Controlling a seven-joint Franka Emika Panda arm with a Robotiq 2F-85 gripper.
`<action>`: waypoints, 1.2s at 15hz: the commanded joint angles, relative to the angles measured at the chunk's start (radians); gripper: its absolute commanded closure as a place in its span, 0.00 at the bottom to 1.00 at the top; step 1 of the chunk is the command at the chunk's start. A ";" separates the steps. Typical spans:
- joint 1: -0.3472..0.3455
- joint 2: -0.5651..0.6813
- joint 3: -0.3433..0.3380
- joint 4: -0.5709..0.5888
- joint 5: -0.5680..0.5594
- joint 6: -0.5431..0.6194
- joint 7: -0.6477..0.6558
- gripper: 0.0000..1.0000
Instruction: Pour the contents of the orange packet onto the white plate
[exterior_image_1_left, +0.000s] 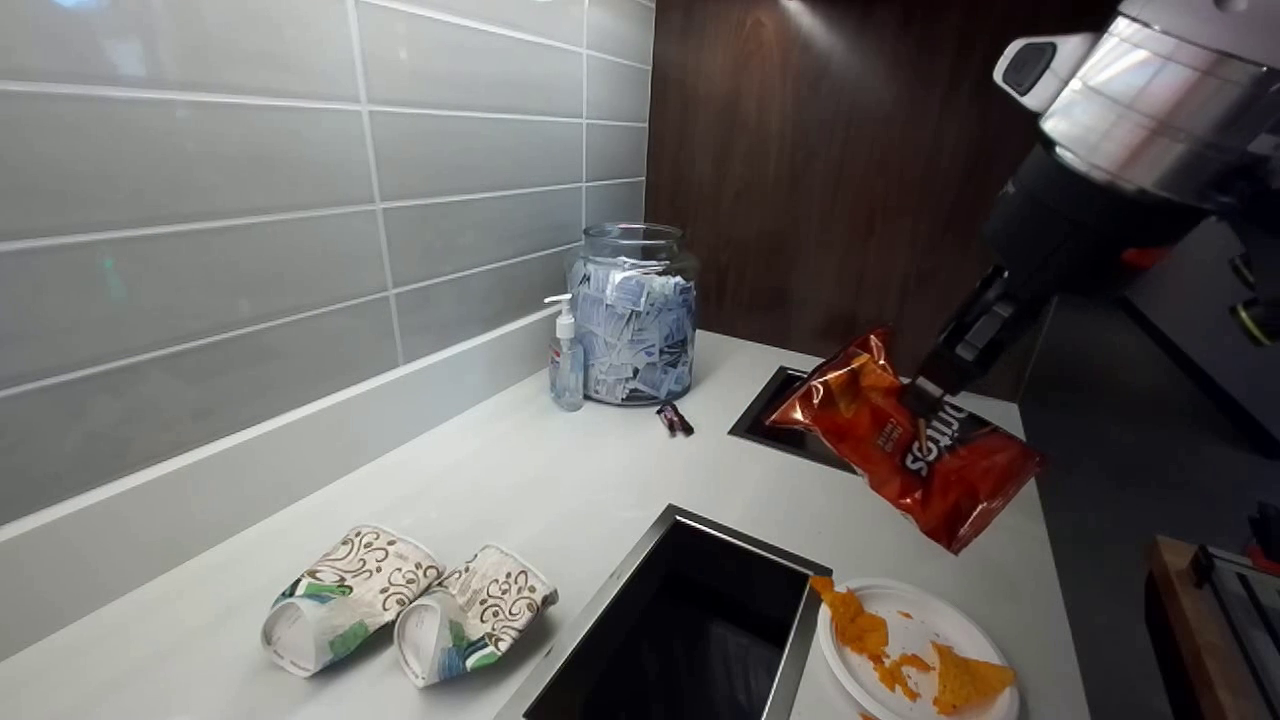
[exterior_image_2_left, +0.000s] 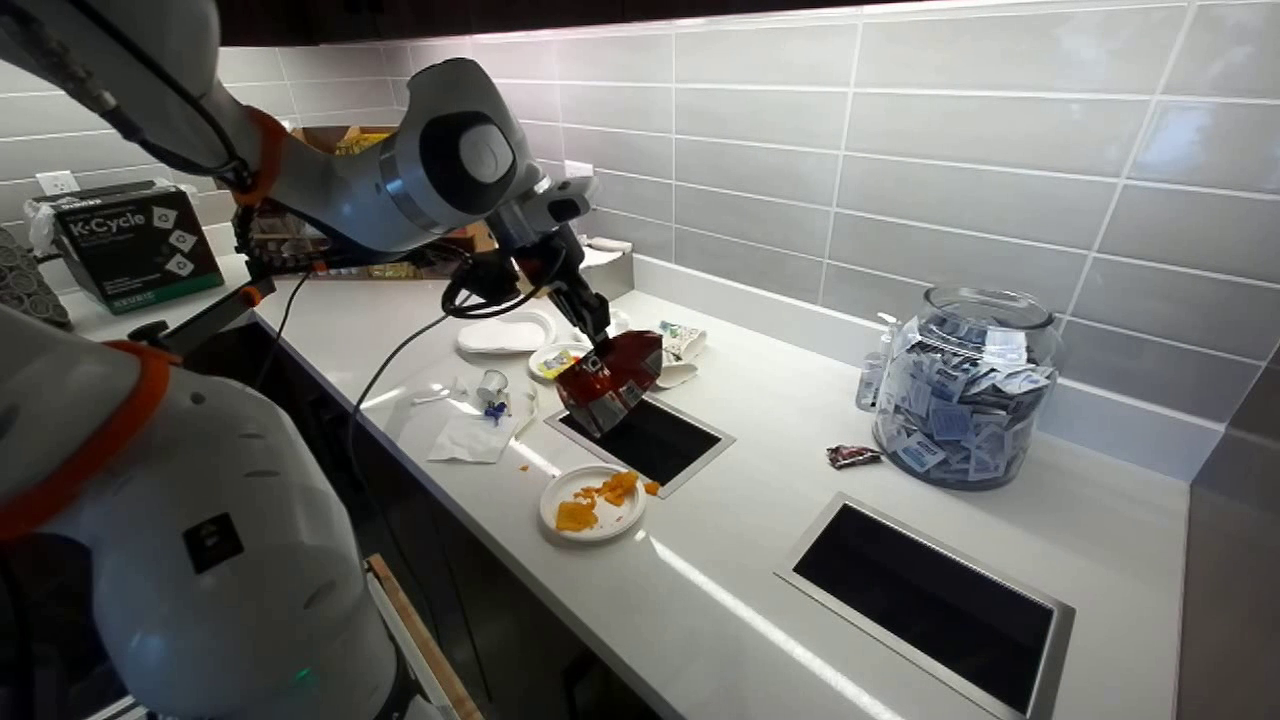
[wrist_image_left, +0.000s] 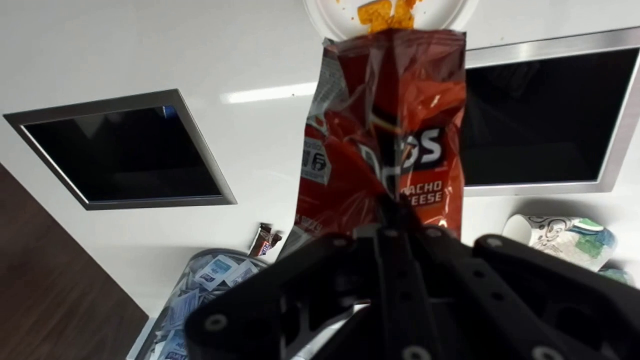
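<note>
The orange packet (exterior_image_1_left: 860, 430), a red-orange foil bag, hangs tilted in the air in both exterior views (exterior_image_2_left: 645, 365) and fills the middle of the wrist view (wrist_image_left: 345, 145). My gripper (exterior_image_1_left: 925, 395) is shut on it and pinches its middle; the fingers also show in an exterior view (exterior_image_2_left: 600, 340) and the wrist view (wrist_image_left: 395, 215). The white plate (exterior_image_1_left: 910, 620) lies on the counter, below the packet and to one side; it shows in every view (exterior_image_2_left: 612, 522) (wrist_image_left: 340, 17). The contents, orange chip pieces (exterior_image_1_left: 965, 680), lie on it; one overhangs its rim. Anything inside the packet is hidden.
Two dark inset openings (exterior_image_1_left: 690, 620) (exterior_image_2_left: 930, 600) are set in the counter. Two crumpled patterned cups (exterior_image_1_left: 355, 590) lie near the wall. A glass jar (exterior_image_1_left: 635, 330), a pump bottle (exterior_image_1_left: 567, 370) and a small candy wrapper (exterior_image_1_left: 675, 419) stand farther off. A napkin (exterior_image_2_left: 470, 440) lies beyond the plate.
</note>
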 joint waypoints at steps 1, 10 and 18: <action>0.011 0.026 -0.075 0.001 0.035 -0.054 -0.002 1.00; -0.027 0.118 -0.261 -0.005 0.051 -0.138 -0.083 1.00; -0.100 0.242 -0.346 0.003 -0.027 -0.054 -0.251 1.00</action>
